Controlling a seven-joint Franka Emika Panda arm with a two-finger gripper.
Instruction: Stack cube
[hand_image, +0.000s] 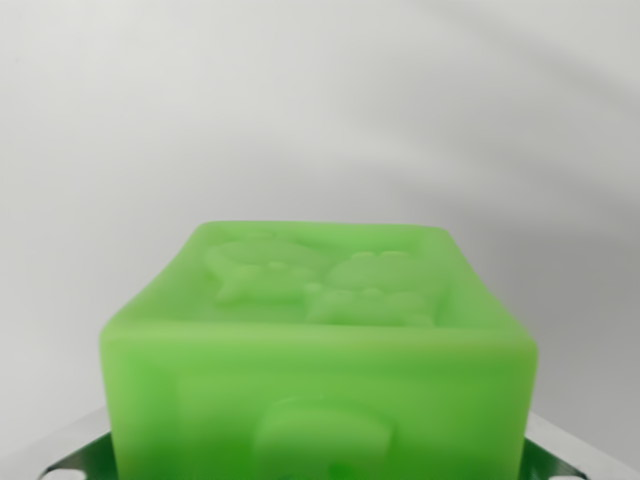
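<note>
A green cube (318, 350) with bumpy shapes on top sat very close under the camera. The gripper's own fingers could not be clearly seen, so I cannot tell their state.

A plain pale grey-white surface (320, 110) is seen across the whole upper part of the wrist view. Soft, broad shadows are cast over its right side and upper right corner, while its left side is more evenly and brightly lit.
</note>
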